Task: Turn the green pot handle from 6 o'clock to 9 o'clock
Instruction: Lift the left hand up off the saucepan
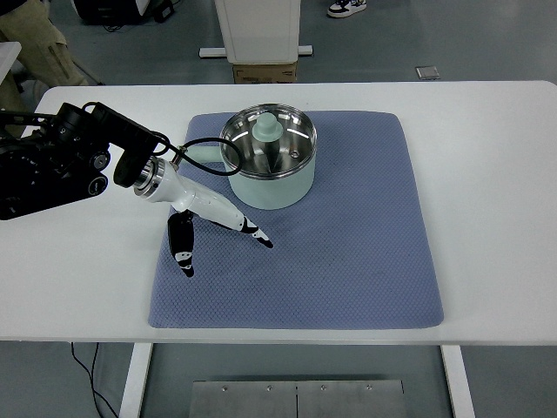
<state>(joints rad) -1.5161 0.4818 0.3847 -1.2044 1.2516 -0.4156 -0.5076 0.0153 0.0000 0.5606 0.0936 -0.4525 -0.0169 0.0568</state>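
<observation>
White table [487, 218], smooth rectangular top, fills most of the view; grey floor around it. On it a blue-grey mat [348, 261], square with rounded corners, quilted dimpled fabric, lying flat at table centre.

Left arm [61, 161] enters from the left edge, black jointed housing with a metal wrist ring and a black cable looping toward the pot. Left hand [209, 218], glossy white shell with black fingertips, sits over the mat's left part, just below-left of the pot. Fingers spread and pointing down-right, holding nothing; 1 finger hangs apart lower left. Not touching the pot as far as visible.

Green pot [270, 174], round, pale mint body, shiny steel inside, glass lid with mint knob on top. Stands upright on the mat's upper-left area. Pot handle [202, 153], short mint stub, sticks out to the picture's left, roughly 9 o'clock; long axis runs horizontal, left-right.

Cardboard box [264, 72] and a person's shoe [346, 8] beyond the far edge.
</observation>
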